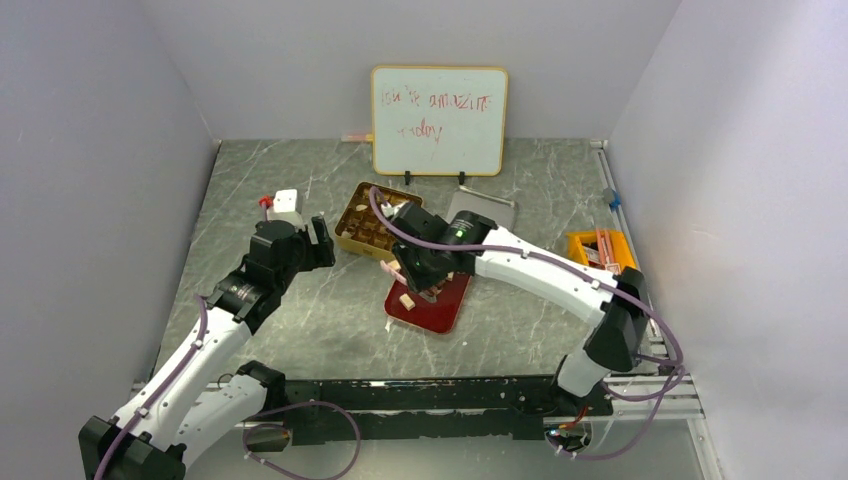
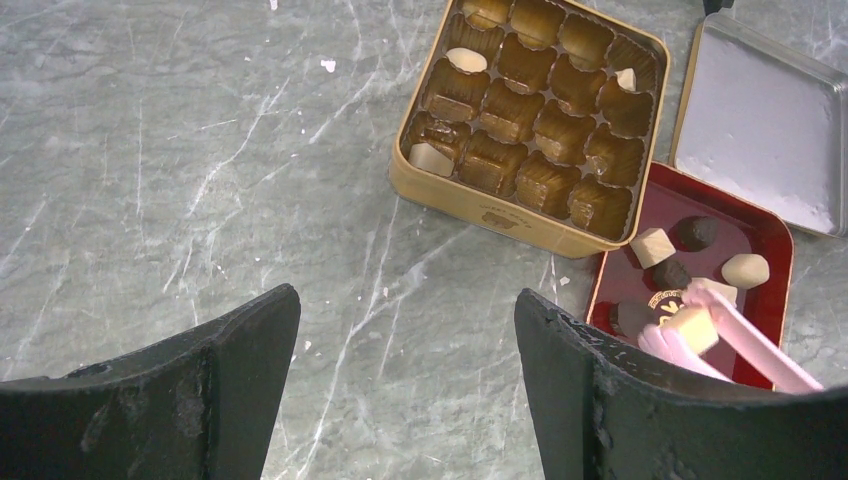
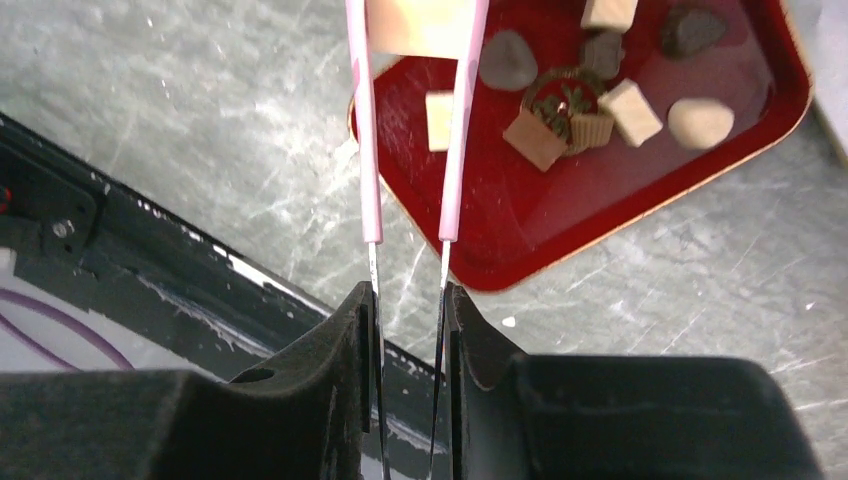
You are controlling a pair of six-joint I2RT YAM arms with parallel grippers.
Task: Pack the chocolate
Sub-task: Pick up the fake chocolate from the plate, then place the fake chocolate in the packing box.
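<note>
A gold tin (image 2: 470, 195) with brown paper cups holds three cream chocolate pieces (image 2: 465, 60). Beside it a red tray (image 2: 770, 225) carries several loose chocolates, dark (image 2: 695, 232) and cream (image 2: 745, 270). My right gripper (image 3: 410, 295) is shut on pink tweezers (image 3: 365, 120). The tweezers pinch a tan chocolate cube (image 3: 420, 25) above the tray's edge (image 3: 520, 270); the cube also shows in the left wrist view (image 2: 690, 328). My left gripper (image 2: 405, 300) is open and empty over bare table, just left of the tin (image 1: 345, 240).
A silver tin lid (image 2: 760, 130) lies right of the gold tin. A whiteboard (image 1: 438, 120) stands at the back. An orange box (image 1: 600, 248) sits at the right edge, and a small white object (image 1: 285, 203) behind my left gripper (image 1: 322, 240).
</note>
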